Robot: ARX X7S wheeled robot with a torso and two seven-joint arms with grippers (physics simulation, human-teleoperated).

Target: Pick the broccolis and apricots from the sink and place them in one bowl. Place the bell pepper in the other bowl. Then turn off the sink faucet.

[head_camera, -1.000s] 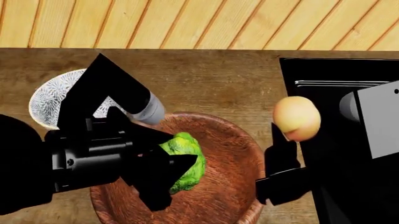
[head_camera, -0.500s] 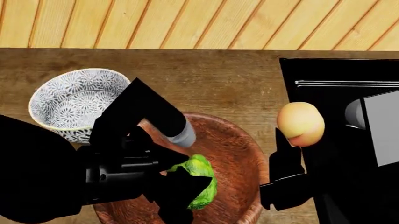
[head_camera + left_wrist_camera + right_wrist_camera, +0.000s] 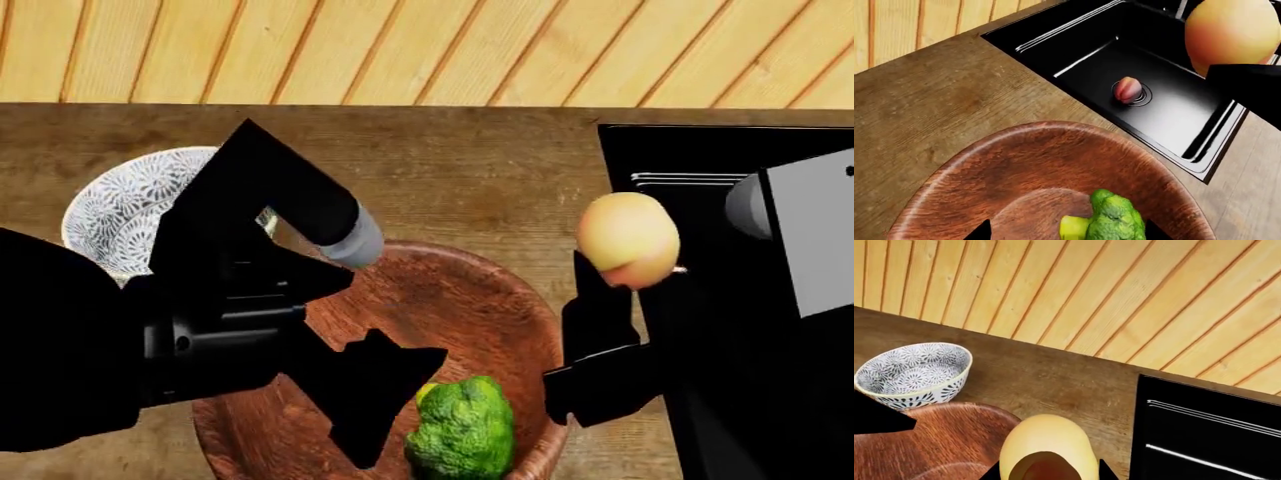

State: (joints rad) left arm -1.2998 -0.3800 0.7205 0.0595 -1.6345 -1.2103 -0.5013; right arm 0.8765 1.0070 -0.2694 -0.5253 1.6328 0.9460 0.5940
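Note:
A green broccoli (image 3: 461,432) lies inside the brown wooden bowl (image 3: 507,300); it also shows in the left wrist view (image 3: 1117,222), in that bowl (image 3: 1021,165). My left gripper (image 3: 380,400) is open just above the bowl, apart from the broccoli. My right gripper (image 3: 607,300) is shut on a yellow-orange apricot (image 3: 627,240), held in the air beside the bowl's right rim, and the right wrist view shows that apricot (image 3: 1047,445). Another apricot (image 3: 1127,90) sits on the drain of the black sink (image 3: 1167,110). The bell pepper is out of view.
A white patterned bowl (image 3: 114,215) stands on the wooden counter left of the wooden bowl, partly behind my left arm; it also shows in the right wrist view (image 3: 914,372). The sink (image 3: 721,180) is sunk into the counter at the right. A wood-panel wall runs behind.
My left gripper has opened and let go of the broccoli, which now lies lower in the wooden bowl. The left arm drew back to the left. The right gripper with the apricot shifted slightly left.

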